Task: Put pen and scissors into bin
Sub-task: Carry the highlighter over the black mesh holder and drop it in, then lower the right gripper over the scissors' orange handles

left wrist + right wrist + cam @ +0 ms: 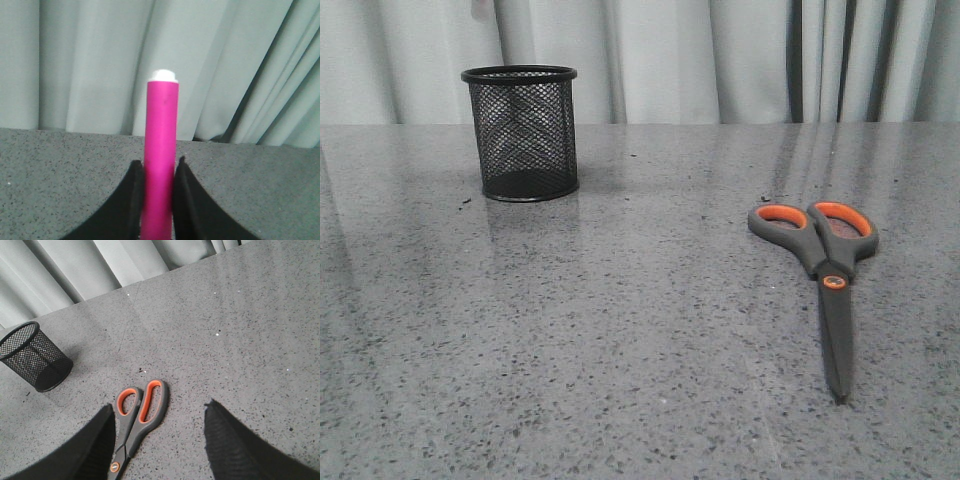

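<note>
While the left gripper [158, 197] is holding the pen [161, 155] upright, its jaws are pressing on the lower part of the pink barrel from both sides, and the whitish tip of the pen is pointing up in front of the pale curtain [90, 60]. From the left wrist view only the grey speckled tabletop [60, 180] and the curtain are showing behind the pen, so I cannot tell where the pen is hanging in relation to the cup. The cup [521, 132] is standing upright on the far left part of the tabletop [620, 350] in the front view, near the curtain [720, 60], and through its black mesh it is looking empty inside. The scissors [828, 275] are lying flat on the right side of the tabletop, well apart from the cup, with the blades closed together and pointing toward the robot and the orange-lined handles pointing away. In the right wrist view the right gripper [158, 437] is hovering above the tabletop [240, 340] with its jaws wide apart and nothing between them. The scissors [137, 417] are showing between the two black fingers [95, 450], closer to one of them, and the handles are lying just past the fingertips. The cup [32, 357] is standing further away in this view, apart from the scissors.
</note>
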Robot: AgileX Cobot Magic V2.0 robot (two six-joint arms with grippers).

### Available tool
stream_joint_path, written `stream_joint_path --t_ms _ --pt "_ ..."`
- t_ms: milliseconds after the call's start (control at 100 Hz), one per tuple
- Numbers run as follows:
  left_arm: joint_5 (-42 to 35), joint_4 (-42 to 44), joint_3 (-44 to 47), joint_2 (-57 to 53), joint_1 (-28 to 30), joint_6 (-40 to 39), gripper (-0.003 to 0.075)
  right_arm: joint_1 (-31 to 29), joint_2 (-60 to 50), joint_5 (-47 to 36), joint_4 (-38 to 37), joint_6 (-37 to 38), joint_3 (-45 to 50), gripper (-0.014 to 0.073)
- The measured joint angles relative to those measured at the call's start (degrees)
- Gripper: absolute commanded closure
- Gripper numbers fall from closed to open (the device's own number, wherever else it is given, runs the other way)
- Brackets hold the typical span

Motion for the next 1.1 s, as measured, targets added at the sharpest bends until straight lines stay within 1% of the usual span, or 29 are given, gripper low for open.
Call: stream_joint_path --t_ms 270,440,490,540,610,660,680,730,780,830,880,980,1100 --pt "-4.2 0.8 0.0 4.6 -0.7 -2.5 0.0727 0.0 0.0 0.0 0.0 0.0 0.0 0.0232" --pt "-5.7 5.0 0.0 7.1 -1.6 -2.8 0.0727 0.0 0.0 -0.1 0.0 0.0 0.0 0.0232" --pt "-6.1 5.8 0.0 7.7 -1.7 -2.8 0.0716 0.0 0.0 -0.1 0.0 0.0 0.0 0.0232" --pt "-6.5 6.5 0.0 8.2 -1.7 -2.9 0.0679 0.0 0.0 -0.1 0.0 0.0 0.0 0.0232" --pt "-7.2 7.3 0.0 8.7 -1.7 -2.9 0.0591 0.0 0.0 -0.1 0.0 0.0 0.0 0.0232" --pt "-7.5 7.5 0.0 8.9 -1.7 -2.9 0.0498 0.0 0.0 -0.1 0.0 -0.1 0.0 0.0232" --pt "-7.6 7.7 0.0 9.0 -1.7 -2.9 0.0472 0.0 0.0 -0.1 0.0 0.0 0.0 0.0232" --pt "-7.7 8.1 0.0 9.0 -1.7 -2.9 0.0372 0.0 0.0 -0.1 0.0 0.0 0.0 0.0232" --pt "-8.0 8.5 0.0 9.1 -1.7 -2.9 0.0302 0.0 0.0 -0.1 0.0 0.0 0.0 0.0232" --pt "-8.2 8.8 0.0 9.1 -1.7 -2.9 0.0259 0.0 0.0 -0.1 0.0 0.0 0.0 0.0232" --pt "-8.4 9.1 0.0 9.1 -1.7 -2.9 0.0251 0.0 0.0 -0.3 0.0 0.0 0.0 0.0232" --pt "-8.4 9.3 0.0 8.1 -1.7 -2.5 0.0267 0.0 0.0 -0.5 0.0 0.0 0.0 0.0232" --pt "-6.9 9.4 0.0 1.6 -1.7 -0.4 0.0312 0.0 0.0 0.1 0.0 0.0 -0.5 0.0235"
